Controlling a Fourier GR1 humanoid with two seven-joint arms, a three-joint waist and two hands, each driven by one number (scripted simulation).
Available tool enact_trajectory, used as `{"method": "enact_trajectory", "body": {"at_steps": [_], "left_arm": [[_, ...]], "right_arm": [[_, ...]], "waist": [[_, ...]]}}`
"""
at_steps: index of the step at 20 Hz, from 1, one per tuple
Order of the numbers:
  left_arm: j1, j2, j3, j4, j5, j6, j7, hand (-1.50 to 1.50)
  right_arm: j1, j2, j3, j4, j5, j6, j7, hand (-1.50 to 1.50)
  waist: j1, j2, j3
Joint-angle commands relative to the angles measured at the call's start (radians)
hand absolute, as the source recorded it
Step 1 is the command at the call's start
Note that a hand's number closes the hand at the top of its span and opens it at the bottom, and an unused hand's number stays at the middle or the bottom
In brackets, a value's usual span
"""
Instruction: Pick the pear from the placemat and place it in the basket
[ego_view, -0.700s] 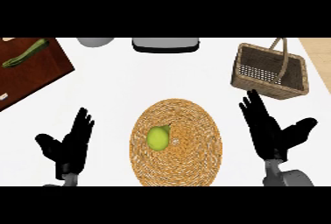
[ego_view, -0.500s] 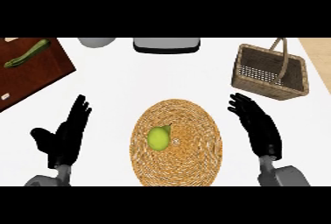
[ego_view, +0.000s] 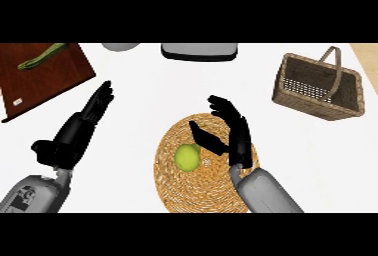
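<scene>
**Right hand moves in over the placemat**

At the left, the left hand (ego_view: 83, 125) rests open on the white table (ego_view: 148, 95), fingers straight. On the woven placemat (ego_view: 196, 192) the pear (ego_view: 187, 158) lies left of centre, untouched. The right hand (ego_view: 230, 131) has swung inward from beside the mat and now hovers just right of the pear, fingers spread, holding nothing. The grasp looks imminent. The basket (ego_view: 319, 86) waits far right.

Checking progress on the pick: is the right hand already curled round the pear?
No, the right hand hovers open over the placemat, and the pear lies free just to its left.
</scene>
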Motion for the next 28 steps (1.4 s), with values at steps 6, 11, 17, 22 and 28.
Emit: {"method": "enact_trajectory", "body": {"at_steps": [6,11,17,22,28], "left_arm": [[-0.027,0.016,-0.001,0.000,-0.013,-0.022,0.017,0.00],[-0.023,0.033,0.026,0.023,-0.003,-0.035,0.003,0.00],[-0.025,0.032,0.029,0.010,0.002,-0.036,0.023,0.00],[-0.031,0.027,0.052,0.008,0.015,-0.033,0.040,0.00],[-0.010,0.030,0.067,0.015,0.021,-0.052,0.028,0.00]], "right_arm": [[-0.356,-0.028,0.140,0.388,0.293,-0.144,0.517,-1.50],[-0.552,-0.103,0.197,0.490,0.333,0.159,0.819,-1.50],[-0.724,-0.068,0.160,0.421,0.141,0.586,1.088,-1.50],[-0.812,-0.108,0.068,0.330,-0.021,0.733,1.209,-1.50],[-0.857,-0.158,0.068,0.303,-0.107,0.735,1.286,-1.50]], "waist": [[-0.017,-0.019,-0.009],[-0.035,-0.029,-0.010],[-0.042,-0.027,-0.001],[-0.067,-0.023,0.003],[-0.075,-0.023,0.002]]}}
